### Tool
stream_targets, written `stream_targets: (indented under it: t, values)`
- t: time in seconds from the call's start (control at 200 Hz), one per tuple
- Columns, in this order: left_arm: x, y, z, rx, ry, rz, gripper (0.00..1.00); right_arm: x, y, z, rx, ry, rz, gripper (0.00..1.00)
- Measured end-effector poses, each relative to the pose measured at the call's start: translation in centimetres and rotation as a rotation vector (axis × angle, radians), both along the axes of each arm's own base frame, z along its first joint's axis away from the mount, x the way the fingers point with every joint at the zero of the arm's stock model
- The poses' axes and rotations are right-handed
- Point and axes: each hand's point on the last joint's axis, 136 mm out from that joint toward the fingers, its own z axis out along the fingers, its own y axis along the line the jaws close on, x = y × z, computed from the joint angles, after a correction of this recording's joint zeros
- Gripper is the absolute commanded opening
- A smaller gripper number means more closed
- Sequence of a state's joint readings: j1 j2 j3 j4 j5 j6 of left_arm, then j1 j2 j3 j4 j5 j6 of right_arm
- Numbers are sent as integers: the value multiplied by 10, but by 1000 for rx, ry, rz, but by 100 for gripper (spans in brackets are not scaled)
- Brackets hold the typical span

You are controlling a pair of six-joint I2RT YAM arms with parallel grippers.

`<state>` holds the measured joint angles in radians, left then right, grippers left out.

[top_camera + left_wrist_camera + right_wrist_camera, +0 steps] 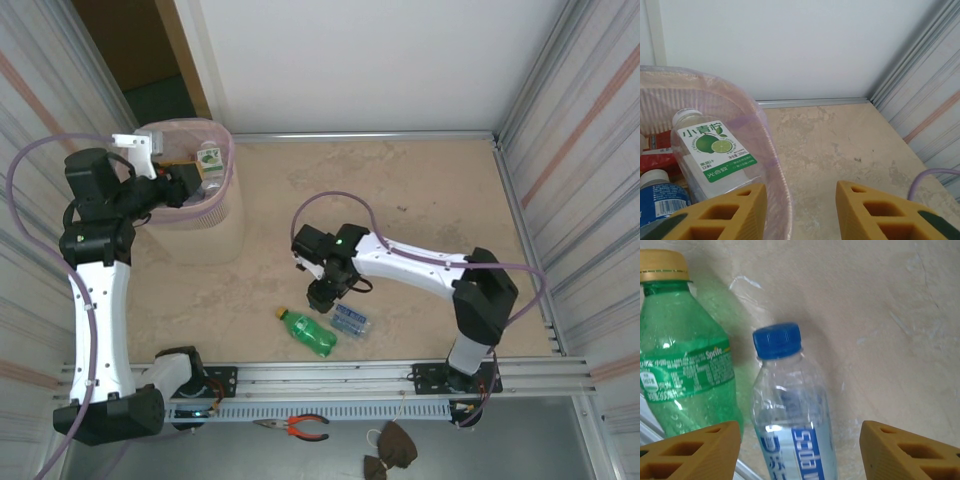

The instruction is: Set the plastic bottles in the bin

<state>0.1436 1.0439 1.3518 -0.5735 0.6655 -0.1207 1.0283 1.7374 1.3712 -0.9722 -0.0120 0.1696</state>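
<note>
the right gripper is hanging open over a clear blue-capped bottle, its fingers sitting either side without touching it. a green bottle is lying just beside it on the table, near the front edge. the left gripper is hovering at the rim of the bin, jaws apart and gripping nothing, and a lime-labelled bottle is lying inside among others.
</note>
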Motion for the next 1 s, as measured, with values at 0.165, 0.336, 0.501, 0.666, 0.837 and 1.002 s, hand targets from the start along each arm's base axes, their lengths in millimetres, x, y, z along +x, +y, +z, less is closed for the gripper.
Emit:
stream_targets:
  t: [0.165,0.336,0.501,0.666,0.837,1.002]
  values:
    - [1,-2,0,-11,5,-13,41,4,19,-11,-18,9,42,59]
    - [3,-4,-3,-21,18,-31,41,7,31,-24,-36,27,67,56]
    - [3,-6,-4,-30,23,-42,41,10,36,-37,-62,42,82,55]
    - [3,-7,-3,-36,22,-45,41,10,34,-48,-85,54,97,54]
    - [4,-8,0,-38,6,-55,41,14,31,-49,-87,57,84,53]
    - [4,-9,0,-44,10,-61,41,23,16,-56,-109,74,41,52]
